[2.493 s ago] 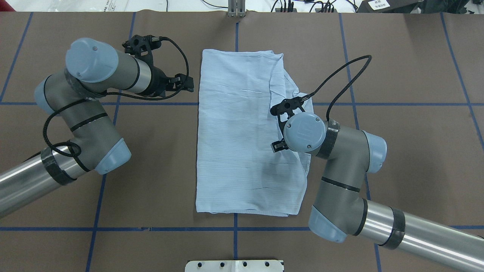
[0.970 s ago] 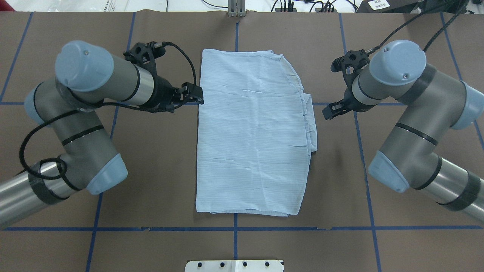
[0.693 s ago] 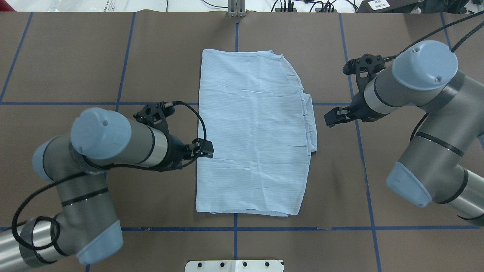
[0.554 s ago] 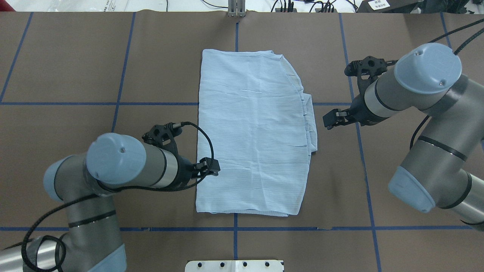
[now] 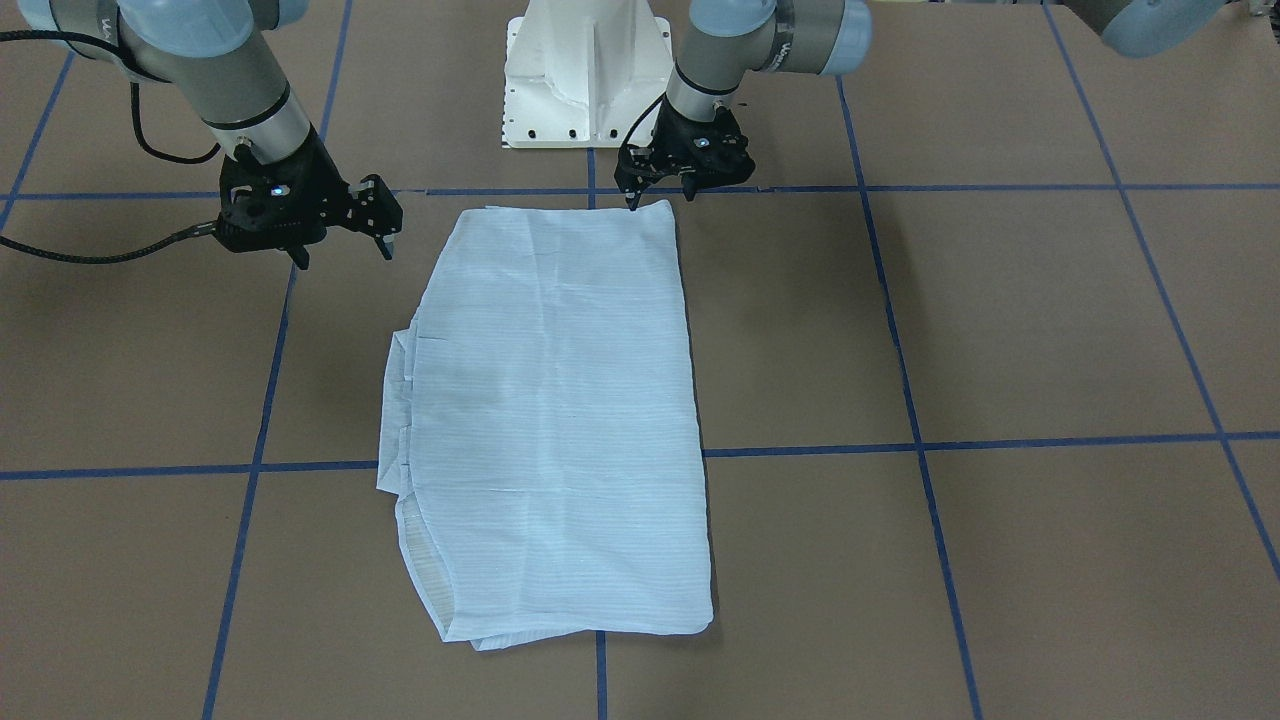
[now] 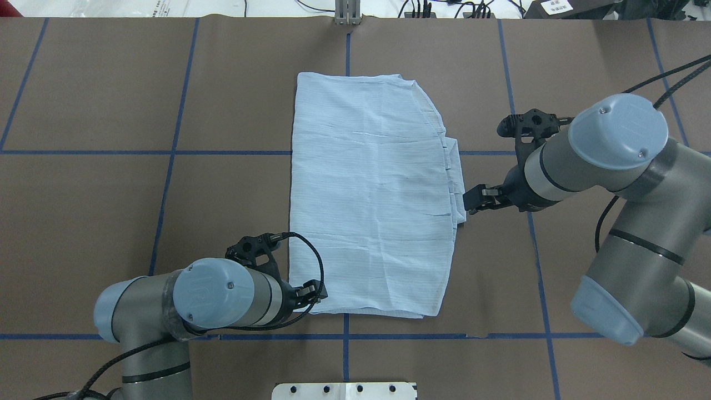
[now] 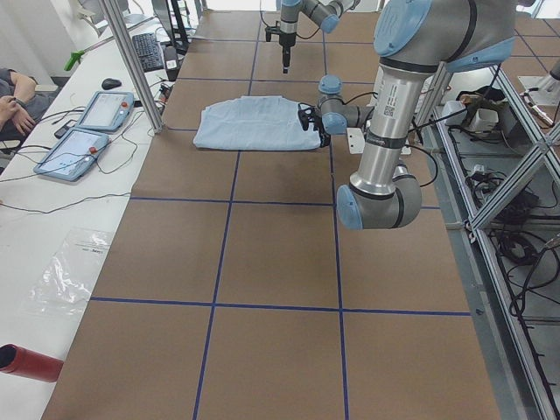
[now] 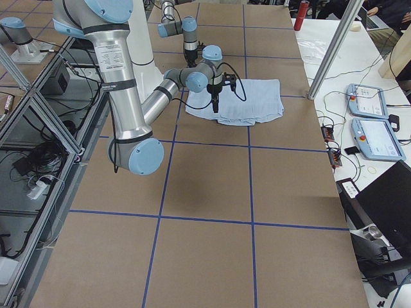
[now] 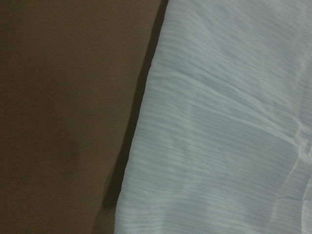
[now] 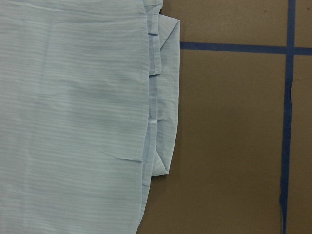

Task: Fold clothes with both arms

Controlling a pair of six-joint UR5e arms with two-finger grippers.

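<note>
The pale blue shirt (image 6: 369, 194) (image 5: 555, 400) lies folded into a long rectangle at the table's centre, with folded layers sticking out along its right edge (image 10: 163, 107). My left gripper (image 6: 314, 293) (image 5: 662, 198) is open, hanging low over the shirt's near-left corner. That same hem edge fills the left wrist view as shirt (image 9: 224, 126), with no fingers showing. Just off the shirt's right edge, my right gripper (image 6: 472, 201) (image 5: 344, 255) is also open and holds nothing. Both grippers also show beside the shirt (image 7: 254, 122) (image 8: 247, 99) in the side views.
The brown table top (image 6: 111, 194) carries a grid of blue tape lines. The white pedestal base (image 5: 590, 70) stands at the near edge. Teach pendants (image 7: 87, 131) lie on a side table behind aluminium posts (image 7: 131, 61). A person's arm (image 7: 13, 87) rests there.
The right gripper left the top of the shirt, swung out right, then came back to its right edge. The left arm slid from the far-left edge down to the near-left corner.
</note>
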